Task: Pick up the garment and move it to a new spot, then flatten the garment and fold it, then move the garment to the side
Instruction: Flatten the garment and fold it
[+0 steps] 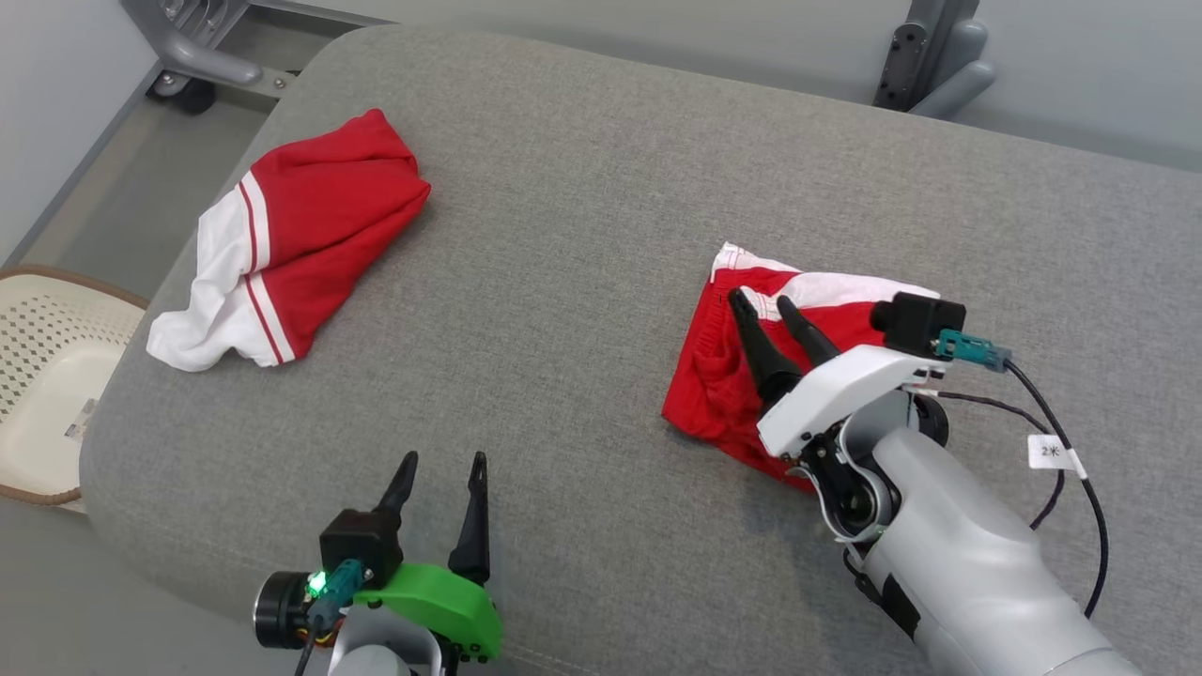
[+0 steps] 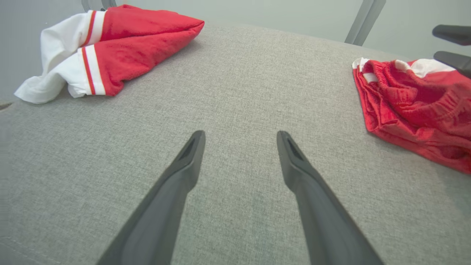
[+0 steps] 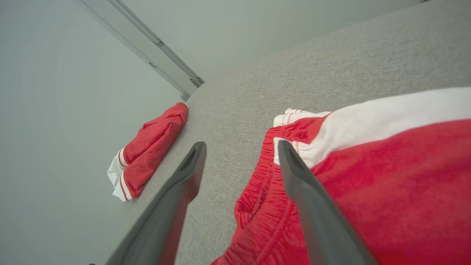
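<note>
The only writing I can find is on a small white tag (image 1: 1056, 453) on the black cable (image 1: 1101, 535) behind the right claw (image 1: 761, 300): a "2" and one character I can't make out. A sticker on the cream basket (image 1: 47, 329), down on the floor left of the left claw (image 1: 444, 460), is too small to read. The right claw's fingers stand apart, clamping nothing, over the folded red and white shorts (image 1: 714, 385) lying beneath it on the grey fabric pad (image 1: 582, 235). The left claw is spread too, over bare pad. A second red and white garment (image 1: 319, 225) lies folded well ahead of it. Grey metal legs (image 1: 188, 52) and pale walls stand beyond.
</note>
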You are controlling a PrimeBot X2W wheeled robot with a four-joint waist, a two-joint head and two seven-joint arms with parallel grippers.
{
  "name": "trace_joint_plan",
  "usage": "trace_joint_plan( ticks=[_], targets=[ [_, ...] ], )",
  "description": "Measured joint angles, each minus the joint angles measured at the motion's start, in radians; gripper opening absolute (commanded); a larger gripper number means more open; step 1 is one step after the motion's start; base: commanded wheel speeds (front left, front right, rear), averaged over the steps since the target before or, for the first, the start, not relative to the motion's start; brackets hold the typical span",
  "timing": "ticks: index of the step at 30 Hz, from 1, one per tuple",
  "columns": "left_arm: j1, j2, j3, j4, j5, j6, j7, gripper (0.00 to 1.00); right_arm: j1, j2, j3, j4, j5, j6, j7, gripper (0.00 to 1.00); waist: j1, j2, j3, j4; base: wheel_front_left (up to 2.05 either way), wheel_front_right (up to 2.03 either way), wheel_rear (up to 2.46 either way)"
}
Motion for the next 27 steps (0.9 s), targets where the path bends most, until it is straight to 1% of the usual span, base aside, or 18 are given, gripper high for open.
trace_joint_plan(
  ticks=[3, 6, 11, 18, 21, 27],
  targets=[
    [0.000, 0.000, 0.026, -0.006, 0.013, -0.002, 0.000, 1.00, 0.011, -0.023, -0.032, 0.016, -0.001, 0.000, -0.037, 1.00, 0.0000, 0.0000, -0.006, -0.018, 0.00, 0.00, 0.00],
    [0.002, 0.000, 0.051, -0.009, 0.024, -0.005, 0.000, 1.00, 0.045, -0.058, -0.078, 0.021, -0.014, 0.000, -0.051, 1.00, 0.0000, 0.0000, -0.012, -0.052, 0.00, 0.00, 0.00],
    [0.013, -0.001, 0.086, -0.014, 0.034, -0.008, 0.000, 1.00, 0.138, -0.101, -0.188, -0.015, -0.095, 0.000, -0.054, 1.00, 0.0000, 0.0000, -0.026, -0.121, 0.00, 0.00, 0.00],
    [0.019, -0.001, 0.128, -0.014, 0.055, -0.015, 0.000, 1.00, 0.273, -0.091, -0.308, -0.072, -0.212, 0.000, -0.054, 1.00, 0.0000, 0.0000, -0.041, -0.217, 0.00, 0.00, 0.00],
    [0.019, -0.001, 0.144, -0.014, 0.059, -0.017, 0.000, 1.00, 0.311, -0.095, -0.338, -0.135, -0.313, 0.000, -0.055, 1.00, 0.0000, 0.0000, -0.045, -0.253, 0.00, 0.00, 0.00],
    [0.019, -0.001, 0.165, -0.009, 0.068, -0.025, 0.000, 1.00, 0.380, -0.070, -0.405, -0.249, -0.481, 0.000, -0.054, 1.00, 0.0000, 0.0000, -0.051, -0.310, 0.00, 0.00, 0.00]
  ],
)
